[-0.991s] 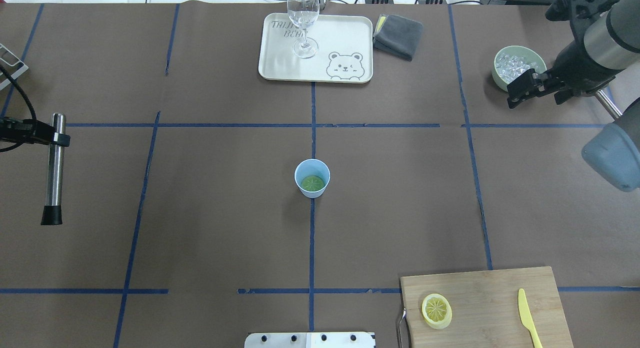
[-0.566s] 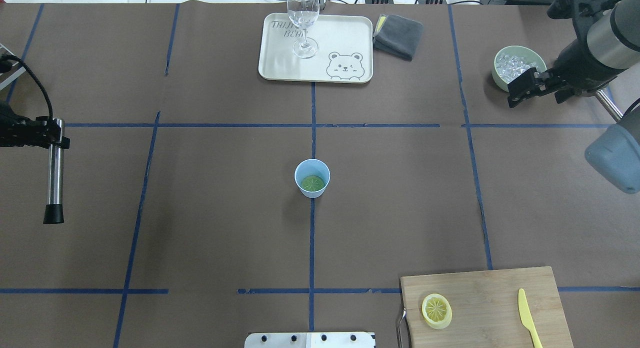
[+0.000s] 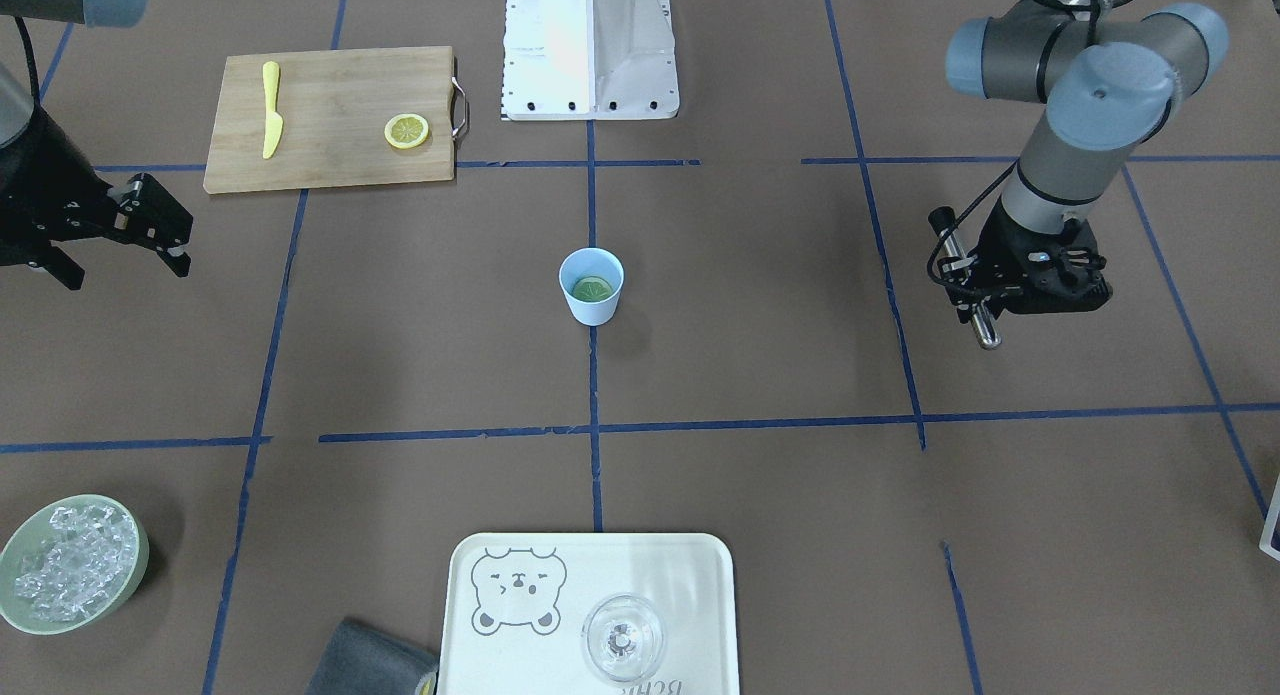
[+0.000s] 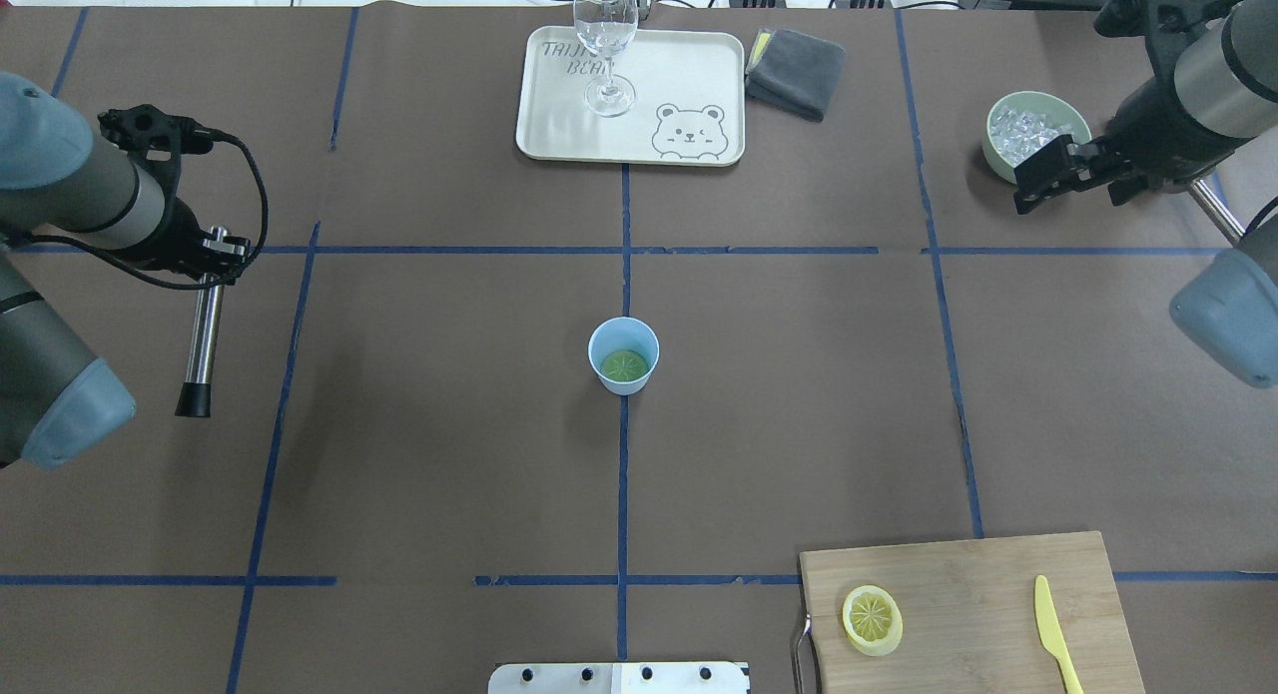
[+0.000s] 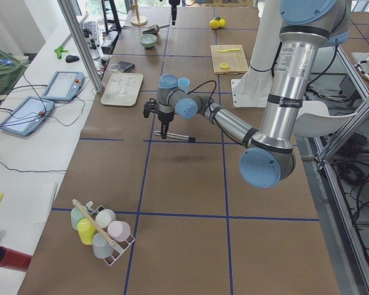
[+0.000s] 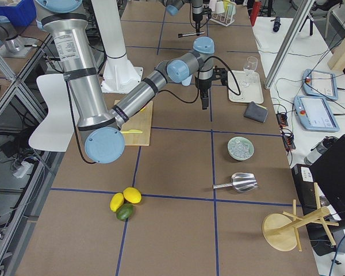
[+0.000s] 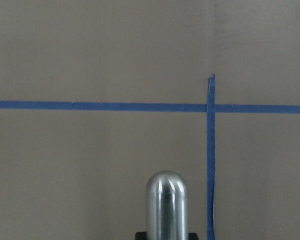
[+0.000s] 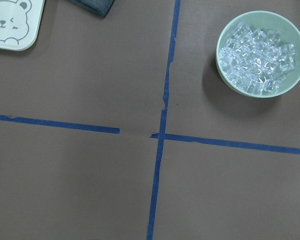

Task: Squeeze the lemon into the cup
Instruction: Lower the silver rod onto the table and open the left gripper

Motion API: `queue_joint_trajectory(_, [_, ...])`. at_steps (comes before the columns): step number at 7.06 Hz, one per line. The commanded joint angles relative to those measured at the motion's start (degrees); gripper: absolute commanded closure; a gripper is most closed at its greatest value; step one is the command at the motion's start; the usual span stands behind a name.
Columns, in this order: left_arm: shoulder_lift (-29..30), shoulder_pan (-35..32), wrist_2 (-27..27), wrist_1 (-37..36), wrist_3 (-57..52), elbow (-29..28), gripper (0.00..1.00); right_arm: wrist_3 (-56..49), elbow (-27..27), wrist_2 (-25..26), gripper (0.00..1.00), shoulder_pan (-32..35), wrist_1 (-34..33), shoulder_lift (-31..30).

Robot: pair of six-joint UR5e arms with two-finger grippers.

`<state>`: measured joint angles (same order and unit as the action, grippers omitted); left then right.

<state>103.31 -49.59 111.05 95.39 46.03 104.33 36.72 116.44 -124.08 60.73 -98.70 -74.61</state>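
Worktop [image 4: 449,454]: brown sheet with a blue tape grid, and the cup sits on the centre tape line.

Left end effector [image 4: 212,255]: well off to the robot's left of the cup, above the worktop. It is clamped on the top of a steel rod [image 4: 203,330] with a black tip. The wrist view shows only the rod's rounded metal end over the tape.

Right end effector [image 3: 178,237]: far to the cup's right and farther from the robot than the cup. Fingers are apart with nothing between them.

Cutting board [image 4: 978,594]: wood, robot-side and right of the cup, at the worktop edge.

Tray [image 4: 679,65]: cream with a bear print, straight out from the cup on the far side.

Bowl [image 8: 223,60]: pale green, full of ice, far right of the cup, just beside the right end effector.

Cloth [image 4: 797,70]: grey, folded, right of the tray.

Glass [image 4: 606,35]: clear stemmed glass, upright on the tray.

Cup [image 3: 595,313]: small light-blue tumbler, tapered, no handle, upright, well apart from both arms.

Knife [image 4: 1050,624]: yellow plastic, on the board's right side.

Lemon slice [image 4: 624,365]: lies flat in the bottom of the cup, face up. It is round and smaller than the mouth. It reads greenish against the blue wall, and the segment lines are faintly visible.

Second slice [image 4: 872,619]: on the board's left end, yellow rind, pale segmented face up.
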Motion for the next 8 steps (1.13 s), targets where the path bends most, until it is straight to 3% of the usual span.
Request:
queue_joint_trajectory(1, [-2.4,0.3,-2.1,0.4,-6.5,-1.5,1.0,-0.1,-0.2,0.1,0.0,0.0,0.0,0.2])
queue_joint_trajectory(3, [-5.3,0.4,-1.9,11.2,-6.6,-7.8,1.0,0.5,0.1,0.1,0.0,0.0,0.0,0.3])
queue_joint_trajectory(8, [-1.9,0.7,-1.3,11.2,2.3,-9.7,1.0,0.7,0.3,0.2,0.0,0.0,0.0,0.3])
